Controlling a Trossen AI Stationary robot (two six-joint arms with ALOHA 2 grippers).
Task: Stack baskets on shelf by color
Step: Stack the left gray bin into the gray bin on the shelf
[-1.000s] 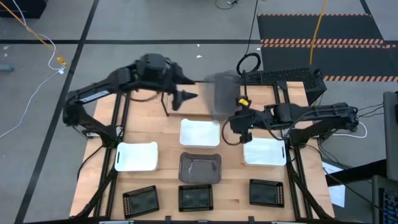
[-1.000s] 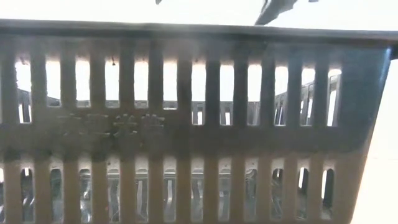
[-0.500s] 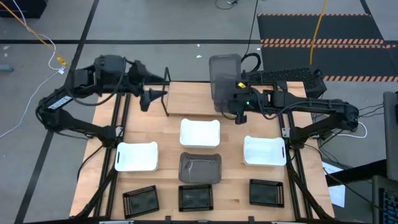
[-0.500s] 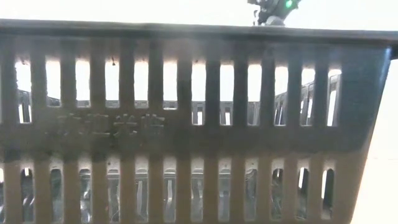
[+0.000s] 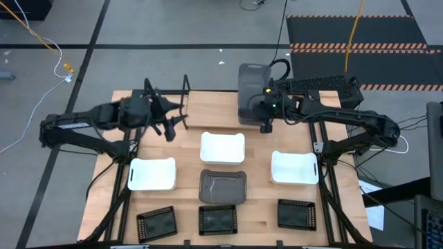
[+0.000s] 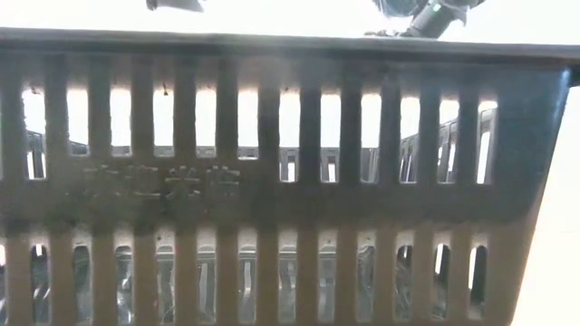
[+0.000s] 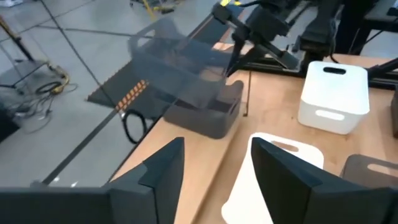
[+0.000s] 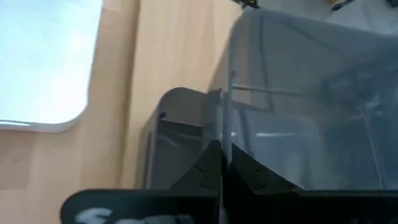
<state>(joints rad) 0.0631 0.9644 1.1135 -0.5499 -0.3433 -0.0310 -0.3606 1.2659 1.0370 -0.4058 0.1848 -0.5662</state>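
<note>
We have our right tool (image 5: 263,119) clamped on a grey basket (image 5: 250,83) over another, left tool (image 5: 168,123) open and empty, six baskets still unsorted beside the white middle basket (image 5: 222,147).

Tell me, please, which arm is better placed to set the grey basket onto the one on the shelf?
The right arm. Its claw is shut on the grey basket, held tilted just above the grey basket on the shelf. The left claw is open and off to the side.
</note>
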